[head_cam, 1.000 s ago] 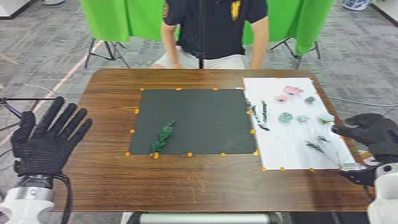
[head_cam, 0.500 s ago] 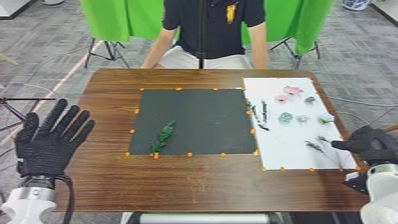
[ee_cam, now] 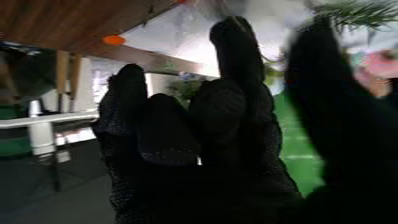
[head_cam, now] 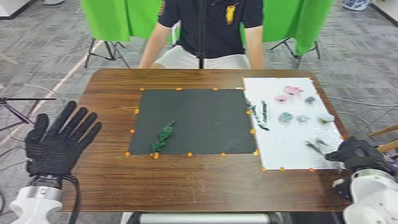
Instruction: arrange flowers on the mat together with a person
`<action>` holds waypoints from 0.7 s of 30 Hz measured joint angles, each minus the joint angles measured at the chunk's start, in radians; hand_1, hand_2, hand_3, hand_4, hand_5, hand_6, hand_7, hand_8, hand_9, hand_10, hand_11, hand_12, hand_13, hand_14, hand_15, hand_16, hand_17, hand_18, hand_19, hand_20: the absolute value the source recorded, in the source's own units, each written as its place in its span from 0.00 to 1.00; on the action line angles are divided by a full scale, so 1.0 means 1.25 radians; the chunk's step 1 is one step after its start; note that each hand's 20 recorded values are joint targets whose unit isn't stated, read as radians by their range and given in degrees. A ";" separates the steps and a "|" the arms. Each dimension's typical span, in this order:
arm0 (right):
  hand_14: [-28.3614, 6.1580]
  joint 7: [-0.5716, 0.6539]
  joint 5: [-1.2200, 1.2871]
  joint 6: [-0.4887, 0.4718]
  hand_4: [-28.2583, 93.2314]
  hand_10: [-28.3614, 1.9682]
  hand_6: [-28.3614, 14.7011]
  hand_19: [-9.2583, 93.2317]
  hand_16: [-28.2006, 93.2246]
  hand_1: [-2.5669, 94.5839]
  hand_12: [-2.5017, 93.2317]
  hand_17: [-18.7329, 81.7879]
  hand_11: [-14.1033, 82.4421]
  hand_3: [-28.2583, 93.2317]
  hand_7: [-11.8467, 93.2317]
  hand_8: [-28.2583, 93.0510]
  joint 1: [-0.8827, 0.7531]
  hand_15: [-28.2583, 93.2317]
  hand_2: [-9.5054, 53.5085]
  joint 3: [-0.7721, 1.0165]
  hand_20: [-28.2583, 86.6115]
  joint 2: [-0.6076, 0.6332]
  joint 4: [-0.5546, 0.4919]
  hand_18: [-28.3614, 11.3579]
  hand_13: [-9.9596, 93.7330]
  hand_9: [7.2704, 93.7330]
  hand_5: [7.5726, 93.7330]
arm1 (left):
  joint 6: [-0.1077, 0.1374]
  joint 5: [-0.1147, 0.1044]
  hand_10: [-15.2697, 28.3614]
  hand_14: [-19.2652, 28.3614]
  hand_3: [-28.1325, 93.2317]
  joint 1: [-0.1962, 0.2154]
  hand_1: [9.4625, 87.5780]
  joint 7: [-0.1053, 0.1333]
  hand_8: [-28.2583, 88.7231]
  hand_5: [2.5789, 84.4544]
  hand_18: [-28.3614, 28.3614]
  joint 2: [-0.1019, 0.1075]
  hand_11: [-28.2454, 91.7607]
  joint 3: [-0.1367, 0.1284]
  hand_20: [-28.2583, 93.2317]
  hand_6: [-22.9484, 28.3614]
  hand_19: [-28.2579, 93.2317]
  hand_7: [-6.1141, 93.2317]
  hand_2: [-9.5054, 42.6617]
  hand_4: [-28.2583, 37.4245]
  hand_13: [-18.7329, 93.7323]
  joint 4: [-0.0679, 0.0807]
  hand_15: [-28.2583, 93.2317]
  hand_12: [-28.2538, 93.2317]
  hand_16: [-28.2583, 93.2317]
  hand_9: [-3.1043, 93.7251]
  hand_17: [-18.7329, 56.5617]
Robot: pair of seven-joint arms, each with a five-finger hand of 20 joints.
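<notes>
On the dark mat (head_cam: pixel 204 110) a green leafy sprig (head_cam: pixel 163 139) lies at the lower left. The white sheet to its right holds pink flowers (head_cam: pixel 292 90), pale green blooms (head_cam: pixel 285 117), slim dark sprigs (head_cam: pixel 264 114) and a thin greyish sprig (head_cam: pixel 314 147). My right hand (head_cam: pixel 357 154) is at the sheet's lower right edge, close to the greyish sprig. In the right wrist view, the right hand (ee_cam: pixel 238 100) is mostly closed, near a feathery green sprig (ee_cam: pixel 362 14) and a pink flower (ee_cam: pixel 382 65). My left hand (head_cam: pixel 60 146) is open beside the table's left edge.
Orange markers (head_cam: pixel 189 154) line the borders of the mat and the white sheet (head_cam: pixel 275 145). The brown table (head_cam: pixel 195 185) extends around them. A wooden chair part (head_cam: pixel 387 145) stands beyond the table's right side.
My right hand has come nearer to the robot and inward, toward the sheet's lower right corner. My left hand has shifted slightly to the right. The sprig on the mat has stayed put.
</notes>
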 measured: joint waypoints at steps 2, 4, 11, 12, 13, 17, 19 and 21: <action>0.37 0.029 0.001 0.022 0.04 0.56 0.64 0.93 0.71 0.56 0.60 0.56 0.78 0.83 0.57 0.35 0.005 0.90 0.00 -0.017 0.61 0.000 0.007 0.11 0.72 0.75 0.70 | 0.002 0.000 0.71 0.75 0.80 0.000 0.21 0.000 0.17 0.47 0.77 0.000 0.38 0.000 0.36 0.60 0.49 0.16 0.46 0.00 0.41 0.000 0.48 0.32 0.21 0.40 0.15; 0.37 0.037 0.002 0.050 0.04 0.57 0.64 0.93 0.71 0.56 0.61 0.57 0.77 0.84 0.58 0.36 0.005 0.90 0.00 -0.027 0.61 0.000 0.014 0.11 0.73 0.75 0.70 | 0.003 0.000 0.70 0.75 0.80 0.000 0.21 0.000 0.17 0.47 0.77 0.000 0.38 0.001 0.35 0.60 0.49 0.16 0.46 0.00 0.41 0.000 0.48 0.32 0.21 0.40 0.15; 0.39 0.034 0.013 0.086 0.04 0.58 0.61 0.94 0.70 0.55 0.59 0.57 0.77 0.85 0.60 0.36 0.005 0.89 0.00 -0.034 0.60 -0.002 0.020 0.12 0.74 0.77 0.68 | 0.004 -0.001 0.70 0.75 0.80 -0.001 0.21 -0.002 0.17 0.47 0.77 0.000 0.38 0.007 0.35 0.60 0.49 0.16 0.46 0.00 0.41 0.001 0.49 0.32 0.21 0.40 0.15; 0.39 0.034 0.017 0.100 0.04 0.58 0.61 0.94 0.70 0.55 0.59 0.57 0.77 0.85 0.60 0.36 0.005 0.89 0.00 -0.036 0.60 -0.002 0.020 0.12 0.74 0.77 0.68 | 0.004 -0.001 0.70 0.75 0.80 -0.001 0.21 -0.002 0.17 0.47 0.77 0.000 0.38 0.007 0.35 0.60 0.49 0.16 0.46 0.00 0.41 0.001 0.49 0.32 0.21 0.40 0.15; 0.40 0.035 0.023 0.119 0.04 0.57 0.61 0.94 0.70 0.55 0.59 0.58 0.77 0.86 0.60 0.37 0.004 0.89 0.00 -0.037 0.60 -0.001 0.020 0.12 0.75 0.78 0.69 | 0.004 -0.001 0.70 0.75 0.80 -0.001 0.21 -0.002 0.17 0.47 0.77 0.000 0.38 0.007 0.35 0.60 0.49 0.16 0.46 0.00 0.41 0.001 0.49 0.32 0.21 0.40 0.15; 0.41 0.046 0.087 0.219 0.07 0.58 0.60 0.95 0.70 0.54 0.57 0.59 0.78 0.86 0.60 0.36 0.003 0.89 0.00 -0.038 0.59 0.001 0.001 0.12 0.75 0.78 0.69 | 0.004 -0.001 0.70 0.75 0.80 -0.001 0.21 -0.002 0.17 0.48 0.77 -0.001 0.38 0.008 0.35 0.60 0.49 0.16 0.46 0.00 0.41 0.002 0.49 0.32 0.21 0.40 0.15; 0.41 0.054 0.128 0.258 0.08 0.58 0.60 0.95 0.70 0.54 0.57 0.59 0.78 0.86 0.61 0.36 0.005 0.89 0.00 -0.038 0.59 0.003 -0.021 0.12 0.75 0.78 0.68 | 0.005 -0.002 0.70 0.74 0.80 -0.001 0.21 -0.002 0.17 0.48 0.77 -0.001 0.38 0.009 0.35 0.60 0.49 0.16 0.46 0.00 0.41 0.002 0.49 0.32 0.21 0.40 0.15; 0.41 0.053 0.148 0.267 0.08 0.58 0.60 0.95 0.70 0.53 0.57 0.58 0.78 0.86 0.62 0.35 0.011 0.89 0.00 -0.038 0.59 0.003 -0.044 0.13 0.76 0.78 0.68 | 0.008 -0.002 0.70 0.75 0.80 -0.001 0.21 -0.003 0.17 0.48 0.77 -0.001 0.38 0.010 0.35 0.60 0.49 0.16 0.46 0.00 0.41 0.002 0.49 0.32 0.21 0.40 0.15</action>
